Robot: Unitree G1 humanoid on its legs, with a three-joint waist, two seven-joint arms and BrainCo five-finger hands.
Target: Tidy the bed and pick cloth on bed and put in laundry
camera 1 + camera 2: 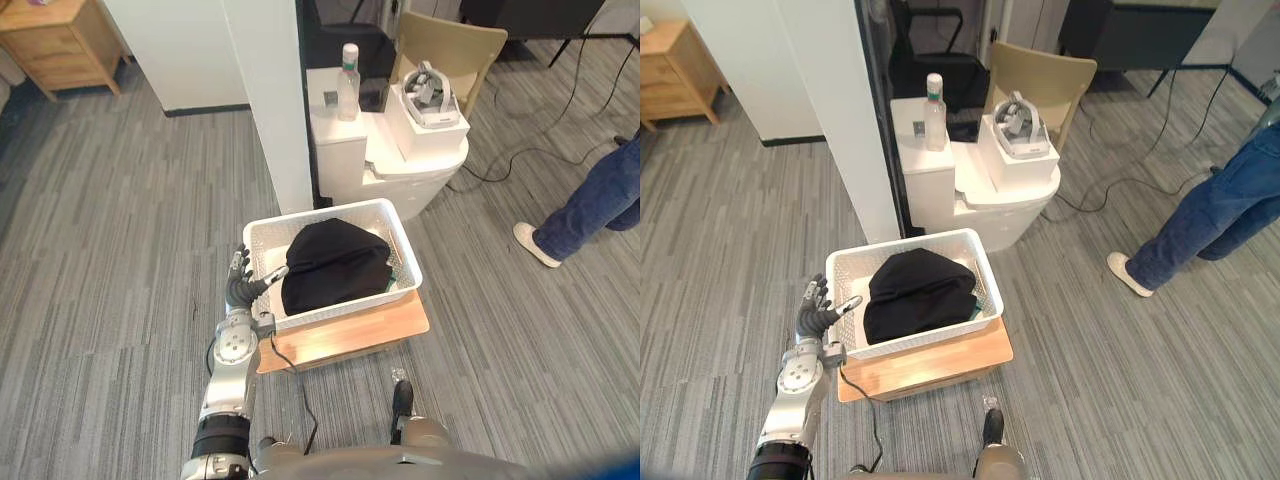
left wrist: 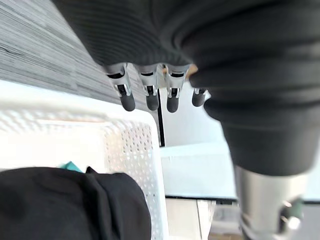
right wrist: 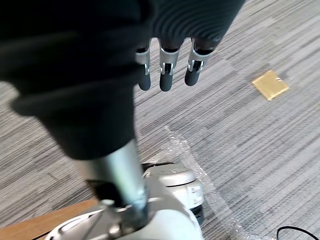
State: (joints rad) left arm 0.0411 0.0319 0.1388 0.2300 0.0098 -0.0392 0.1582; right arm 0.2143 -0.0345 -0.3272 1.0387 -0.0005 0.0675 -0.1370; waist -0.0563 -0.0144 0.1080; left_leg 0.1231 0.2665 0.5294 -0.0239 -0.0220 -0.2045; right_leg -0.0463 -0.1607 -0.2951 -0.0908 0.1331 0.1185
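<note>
Where the left hand (image 1: 242, 288) is hovering: just beside the left end wall of the white laundry basket (image 1: 345, 305), at rim height, with the arm stretching forward from the lower left.
Left fingers (image 2: 151, 100): lying straight and slightly apart above the basket's rim, gripping nothing. The thumb is pointing across the rim toward the black cloth, and whether it is touching the rim cannot be told.
Right hand (image 3: 167, 70): hanging low over the grey striped carpet (image 3: 240, 135), fingers straight and side by side, holding nothing.
Tan square (image 3: 270, 84): lying flat on the carpet, well apart from the right fingertips.
Wooden platform (image 1: 350, 338): sitting low on the carpet and bearing the basket, its near and right edges sticking out past the basket.
Basket: standing slightly askew on the platform, its walls perforated.
Black cloth (image 1: 335, 265): lying bunched in a mound inside the basket, taking up most of it, free of both hands.
Teal scrap (image 2: 70, 166): peeking out from under the cloth's edge inside the basket.
White pillar (image 1: 280, 110): rising just behind the basket.
White toilet: standing beyond the basket, to the right of the pillar.
Clear bottle (image 1: 348, 85): standing upright on the toilet's left side.
Headset (image 1: 432, 97): resting on a white box (image 1: 430, 135) on the toilet.
Tan chair (image 1: 455, 45): standing behind the toilet.
Person: a jeans leg (image 1: 600, 190) and a pale shoe (image 1: 535, 243) standing on the carpet at the far right, well apart from the basket.
Wooden nightstand (image 1: 60, 40): standing in the far left corner.
</note>
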